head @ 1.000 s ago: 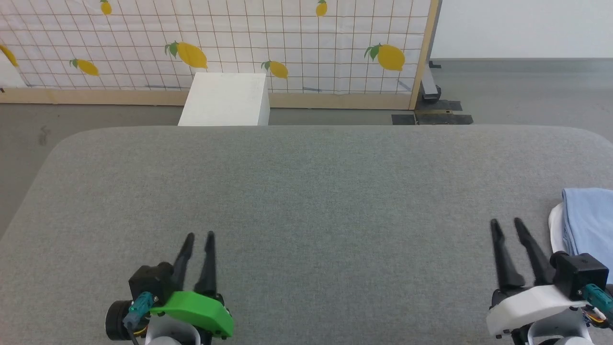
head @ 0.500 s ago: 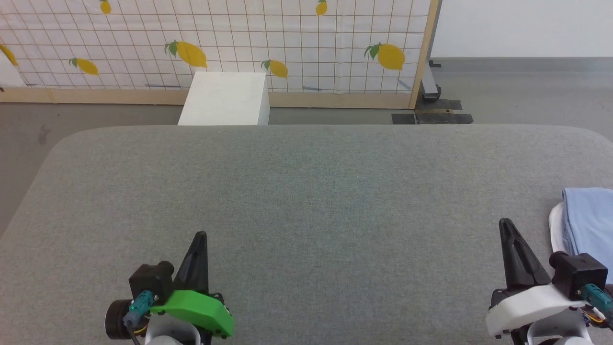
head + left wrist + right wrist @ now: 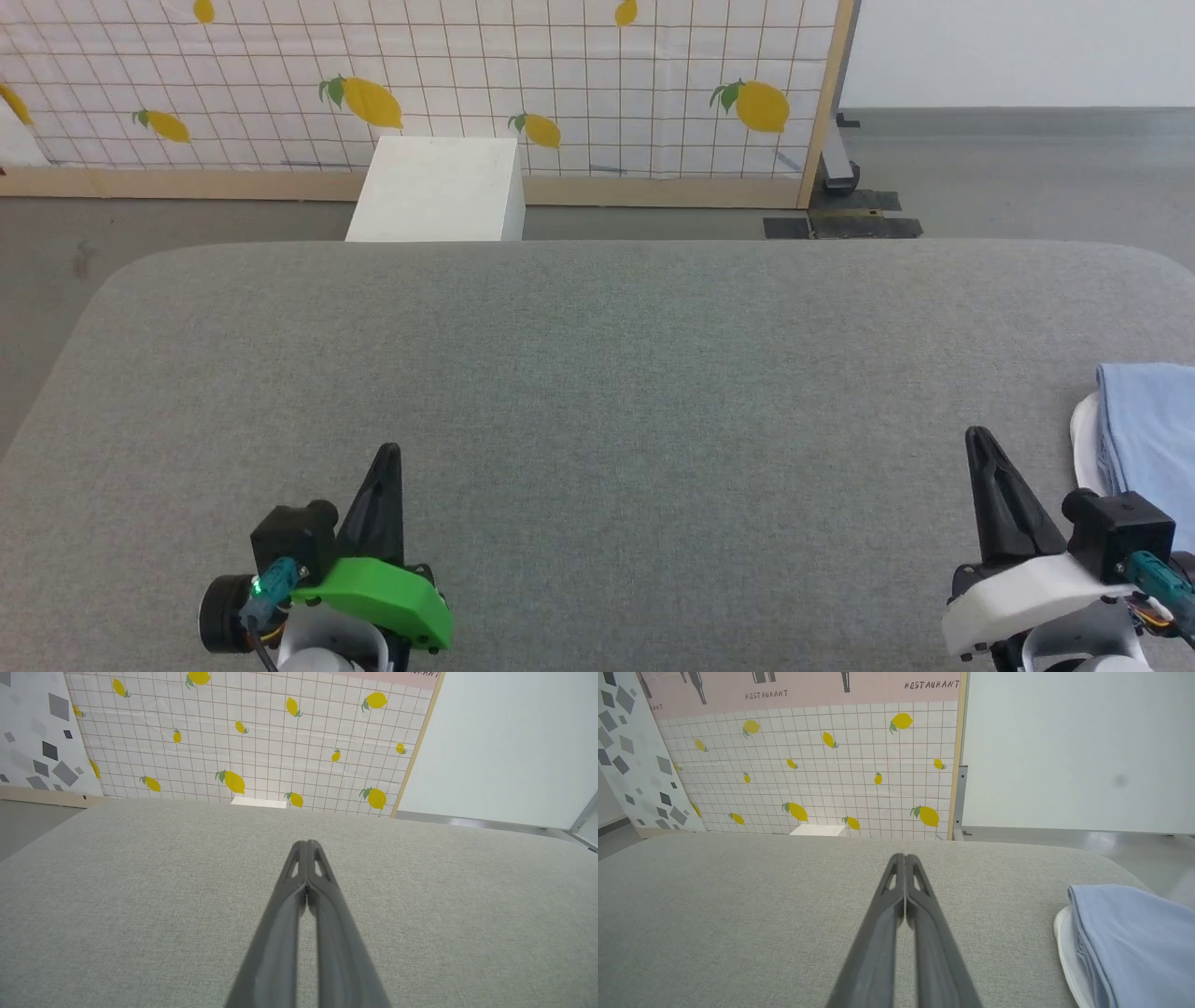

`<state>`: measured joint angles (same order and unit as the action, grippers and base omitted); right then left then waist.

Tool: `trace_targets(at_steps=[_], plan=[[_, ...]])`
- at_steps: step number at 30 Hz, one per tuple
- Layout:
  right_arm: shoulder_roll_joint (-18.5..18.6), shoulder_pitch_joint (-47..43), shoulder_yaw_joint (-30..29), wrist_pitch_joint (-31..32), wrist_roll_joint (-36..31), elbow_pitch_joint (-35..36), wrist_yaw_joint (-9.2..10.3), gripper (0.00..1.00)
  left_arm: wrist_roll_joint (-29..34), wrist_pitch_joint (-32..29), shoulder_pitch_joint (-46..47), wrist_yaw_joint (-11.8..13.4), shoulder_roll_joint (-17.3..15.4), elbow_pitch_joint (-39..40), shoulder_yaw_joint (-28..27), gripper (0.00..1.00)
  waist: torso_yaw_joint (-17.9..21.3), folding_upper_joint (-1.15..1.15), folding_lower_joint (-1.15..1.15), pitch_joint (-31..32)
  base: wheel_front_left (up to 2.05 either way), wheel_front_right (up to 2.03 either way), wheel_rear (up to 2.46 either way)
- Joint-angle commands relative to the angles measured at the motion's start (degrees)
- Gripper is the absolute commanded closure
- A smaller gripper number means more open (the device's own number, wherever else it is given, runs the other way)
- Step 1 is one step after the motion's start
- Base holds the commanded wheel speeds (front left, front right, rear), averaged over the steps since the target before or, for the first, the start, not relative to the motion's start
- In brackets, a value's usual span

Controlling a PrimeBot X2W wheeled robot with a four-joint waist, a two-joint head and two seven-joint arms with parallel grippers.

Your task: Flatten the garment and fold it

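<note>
Head view: left gripper point(image 3: 387, 450) and right gripper point(image 3: 976, 435) closed, empty; light blue knit garment point(image 3: 1153, 420) right of right jaws. Open before pinching its edge.

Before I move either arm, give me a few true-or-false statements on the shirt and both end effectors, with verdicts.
1. The left end effector is shut with nothing between its fingers. True.
2. The right end effector is gripping the garment. False: it is shut on nothing, and the garment lies apart from it, to its right.
3. The garment is spread flat in the middle of the grey surface. False: it lies gathered at the surface's right edge.
4. White fabric shows along the garment's left side. True.
5. A white box stands on the floor beyond the far edge of the grey surface. True.
</note>
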<state>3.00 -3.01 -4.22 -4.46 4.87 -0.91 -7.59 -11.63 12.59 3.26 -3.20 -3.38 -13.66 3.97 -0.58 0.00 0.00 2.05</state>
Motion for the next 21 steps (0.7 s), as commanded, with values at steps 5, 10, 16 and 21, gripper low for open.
trace_targets(at_steps=[5, 10, 16, 21], plan=[[-0.02, 0.61, 0.35, 0.45, -0.69, 0.18, 0.02, 1.00, 1.18, -0.96, -0.67, 0.51, 0.10, 1.15, -0.46, 1.00, 0.03, 0.00, 0.00, -0.11, 0.00, 0.00, 0.00], [-0.02, 0.72, 0.54, 0.65, -0.89, 0.22, 0.02, 1.00, 1.69, -1.52, -0.79, 0.64, 0.12, 1.76, -0.63, 1.00, 0.06, 0.00, 0.00, -0.20, 0.00, 0.00, 0.00], [-0.03, 0.87, 0.77, 0.89, -1.14, 0.26, 0.03, 1.00, 2.32, -2.22, -0.95, 0.80, 0.15, 2.50, -0.84, 1.00, 0.09, 0.00, 0.00, -0.32, 0.00, 0.00, 0.00], [-0.03, 0.99, 0.97, 1.09, -1.35, 0.30, 0.03, 1.00, 2.85, -2.81, -1.08, 0.94, 0.17, 3.14, -1.02, 1.00, 0.12, 0.00, 0.00, -0.42, 0.00, 0.00, 0.00]])
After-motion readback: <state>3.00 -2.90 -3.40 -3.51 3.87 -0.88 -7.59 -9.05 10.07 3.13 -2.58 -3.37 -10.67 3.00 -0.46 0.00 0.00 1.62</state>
